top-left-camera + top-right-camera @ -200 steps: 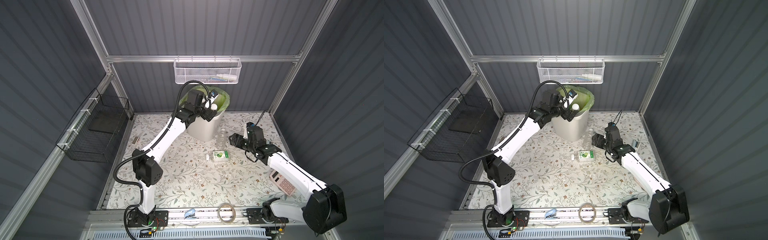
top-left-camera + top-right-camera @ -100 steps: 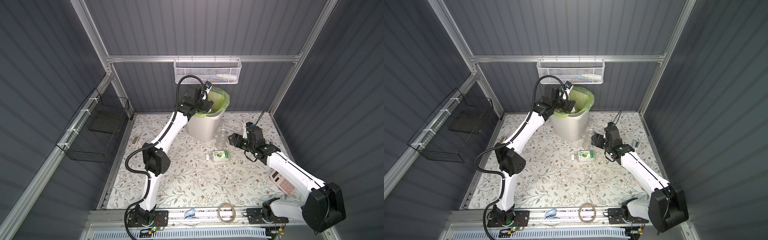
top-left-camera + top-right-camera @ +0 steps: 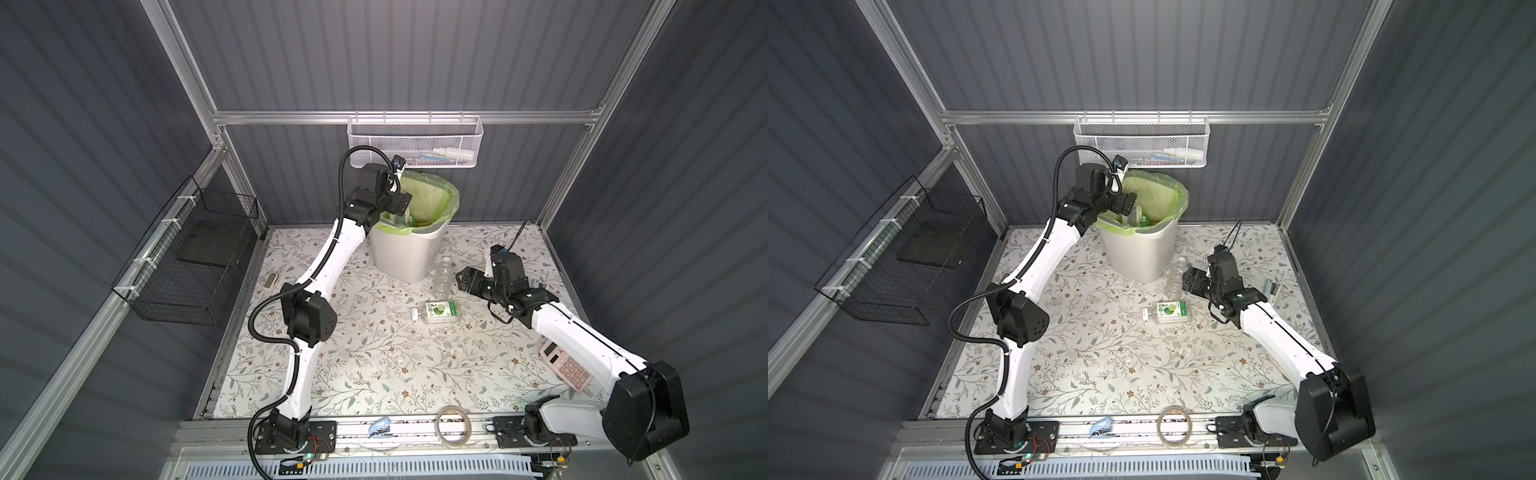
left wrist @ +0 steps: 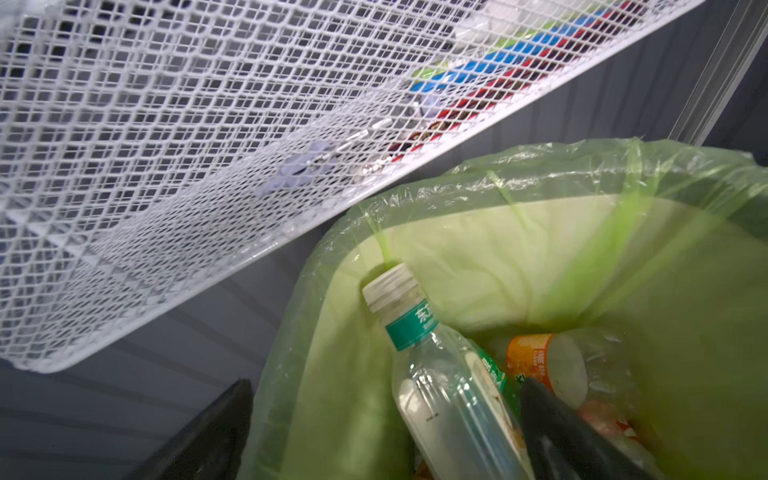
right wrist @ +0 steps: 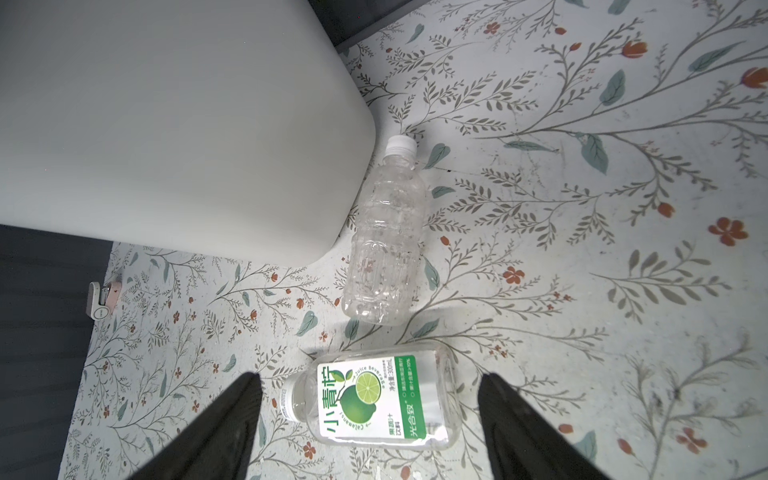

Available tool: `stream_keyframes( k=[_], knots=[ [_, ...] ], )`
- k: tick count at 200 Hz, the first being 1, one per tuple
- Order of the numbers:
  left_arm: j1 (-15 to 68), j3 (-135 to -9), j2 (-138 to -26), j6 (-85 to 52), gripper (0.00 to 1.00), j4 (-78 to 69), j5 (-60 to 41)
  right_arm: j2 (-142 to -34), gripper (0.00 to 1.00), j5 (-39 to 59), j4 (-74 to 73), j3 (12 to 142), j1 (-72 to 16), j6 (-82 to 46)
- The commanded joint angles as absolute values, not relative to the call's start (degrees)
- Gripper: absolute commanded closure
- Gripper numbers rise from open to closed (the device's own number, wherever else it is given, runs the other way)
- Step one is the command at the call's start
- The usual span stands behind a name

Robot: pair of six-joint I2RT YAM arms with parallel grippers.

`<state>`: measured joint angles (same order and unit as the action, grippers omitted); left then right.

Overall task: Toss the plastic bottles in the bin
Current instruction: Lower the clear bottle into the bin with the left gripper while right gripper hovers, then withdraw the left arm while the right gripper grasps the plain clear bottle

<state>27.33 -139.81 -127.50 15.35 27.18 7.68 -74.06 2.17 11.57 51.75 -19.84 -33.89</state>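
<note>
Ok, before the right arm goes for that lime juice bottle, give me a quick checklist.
1. The right gripper open: ok.
2. The lime juice bottle between its fingers in the right wrist view: ok.
3. The clear unlabelled bottle apart from it: ok.
4. The left gripper open, the white-capped bottle inside the bin: ok.
5. The bin mouth free: not ok, the left gripper hangs over it.

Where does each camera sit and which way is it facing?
Top views: high over the arm bases, looking down on the table, both arms whole.
Left wrist: over the bin, looking in; left tool shows.
Right wrist: above the table, facing down at the lime-label bottle; right tool shows.
All four share the bin.
</note>
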Motion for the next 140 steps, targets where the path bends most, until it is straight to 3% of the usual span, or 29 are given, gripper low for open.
stream_keyframes(
  k=[1,30,72,140],
  knots=[
    [27.6,-137.84,-121.84,14.11,0.0,24.73,6.29,-75.99,0.16,1.44,12.89,52.65,-20.08,-34.39],
    [27.59,-128.5,-112.82,13.62,0.0,21.07,5.1,-81.56,0.15,0.7,16.96,56.39,-20.1,-36.35],
    [27.43,-104.59,-94.66,13.01,0.0,12.95,7.73,-91.43,0.14,0.13,18.19,63.46,-20.21,-37.18],
    [26.63,-74.7,-71.93,9.02,0.0,14.98,13.85,-103.75,0.15,0.13,16.8,72.16,-20.59,-37.14]
  ],
)
